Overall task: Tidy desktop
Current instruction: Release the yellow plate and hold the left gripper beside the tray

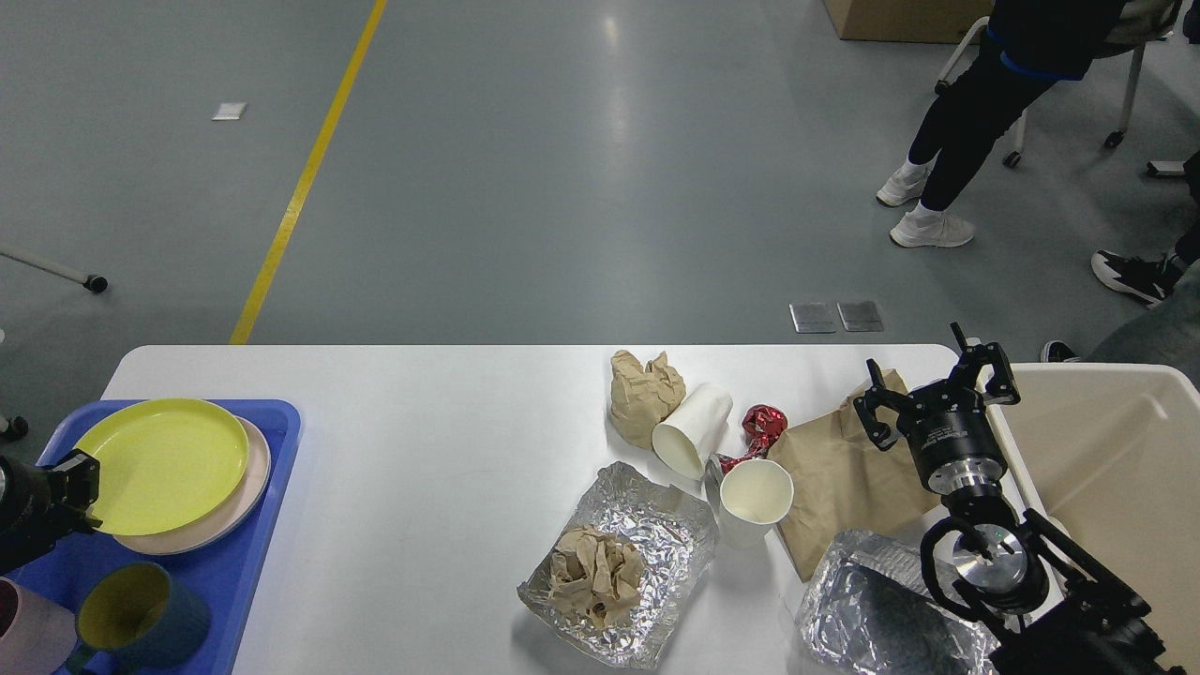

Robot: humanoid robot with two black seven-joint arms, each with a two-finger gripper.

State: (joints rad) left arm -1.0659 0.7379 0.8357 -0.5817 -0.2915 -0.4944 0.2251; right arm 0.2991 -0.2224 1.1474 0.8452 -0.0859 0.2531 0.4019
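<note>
1. While the tabletop fills the lower half of the head view, most of its rubbish lies on the right half, and the left half is mostly bare white surface.
2. On the left edge sits a blue tray with a yellow plate stacked on a pale plate, and a dark mug in front of them.
3. My left pincer is at the near rim of the yellow plate. It looks open at that rim, but it is dark and seen partly from behind, so I cannot tell for sure.
4. My right pincer hangs above the far end of a flat brown paper bag, just beside the beige bin. Its fingers are clearly apart and hold nothing.
5. Between the two arms lie a crumpled brown bag, a fallen paper cup, a standing paper cup, a red wrapper, a foil sheet with a paper ball on it, and a foil tray.
6. I judge these risks:
   - If the left pincer pulls on the yellow plate, the plate can slide off the one under it, because the two are not centred.
   - If the right pincer goes down for the flat bag, it may only press on it, since thin paper gives little to pinch.
   - A wide sweep of the right arm can knock over the standing cup.
</note>
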